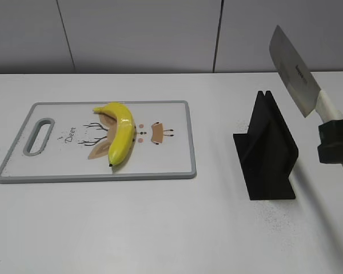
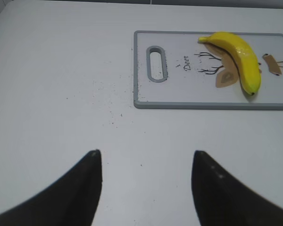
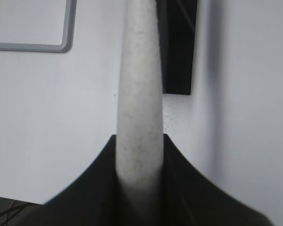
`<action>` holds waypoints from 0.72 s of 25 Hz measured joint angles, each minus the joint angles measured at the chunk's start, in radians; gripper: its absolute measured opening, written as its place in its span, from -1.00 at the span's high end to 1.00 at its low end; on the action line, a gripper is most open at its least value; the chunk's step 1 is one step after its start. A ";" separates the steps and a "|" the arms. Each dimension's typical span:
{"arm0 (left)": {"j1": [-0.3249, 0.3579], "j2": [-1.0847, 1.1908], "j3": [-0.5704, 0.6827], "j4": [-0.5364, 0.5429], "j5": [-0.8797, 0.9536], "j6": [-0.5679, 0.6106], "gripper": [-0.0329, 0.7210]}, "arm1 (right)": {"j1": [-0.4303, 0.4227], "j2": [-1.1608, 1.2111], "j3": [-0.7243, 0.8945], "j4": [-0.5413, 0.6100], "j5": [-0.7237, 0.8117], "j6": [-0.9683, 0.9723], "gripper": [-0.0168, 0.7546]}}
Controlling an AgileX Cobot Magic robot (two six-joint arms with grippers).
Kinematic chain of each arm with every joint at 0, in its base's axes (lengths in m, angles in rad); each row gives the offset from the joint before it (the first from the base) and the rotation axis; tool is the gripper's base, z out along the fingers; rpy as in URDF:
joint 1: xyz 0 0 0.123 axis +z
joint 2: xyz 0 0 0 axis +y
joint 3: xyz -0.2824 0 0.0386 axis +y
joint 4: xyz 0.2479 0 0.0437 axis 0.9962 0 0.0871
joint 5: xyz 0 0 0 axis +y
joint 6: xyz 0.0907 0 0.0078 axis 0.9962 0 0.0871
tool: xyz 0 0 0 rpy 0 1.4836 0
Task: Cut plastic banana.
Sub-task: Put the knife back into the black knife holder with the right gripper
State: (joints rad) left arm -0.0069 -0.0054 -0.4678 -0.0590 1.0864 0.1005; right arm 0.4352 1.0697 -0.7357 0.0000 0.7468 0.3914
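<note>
A yellow plastic banana (image 1: 119, 133) lies whole on a white cutting board (image 1: 57, 165) with a grey rim at the left; both also show in the left wrist view, banana (image 2: 239, 59) and board (image 2: 179, 94). My right gripper (image 1: 336, 140) at the right edge is shut on the white handle (image 3: 139, 103) of a cleaver-style knife (image 1: 294, 71), blade raised up and to the left, above the black stand. My left gripper (image 2: 146, 157) is open and empty over bare table, near of the board's handle end.
A black knife stand (image 1: 267, 149) stands on the white table between the board and my right gripper; it shows in the right wrist view (image 3: 178, 47) behind the handle. The board has a handle slot (image 1: 39, 136) at its left end.
</note>
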 joint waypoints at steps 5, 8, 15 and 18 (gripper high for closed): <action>0.000 0.000 0.000 0.000 -0.003 -0.002 -0.65 | 0.000 0.032 0.000 -0.016 -0.048 0.001 0.54; 0.000 0.000 0.000 0.000 -0.003 -0.003 -0.65 | 0.000 0.077 0.000 -0.025 -0.064 0.002 0.54; 0.000 0.000 0.000 0.000 -0.003 -0.003 -0.65 | 0.000 0.190 0.002 -0.042 -0.072 0.003 0.54; 0.000 0.000 0.000 0.000 -0.003 -0.003 -0.65 | 0.000 0.211 0.002 -0.051 -0.093 0.005 0.54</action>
State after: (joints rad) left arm -0.0069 -0.0054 -0.4678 -0.0590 1.0831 0.0977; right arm 0.4352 1.2804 -0.7337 -0.0506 0.6536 0.3961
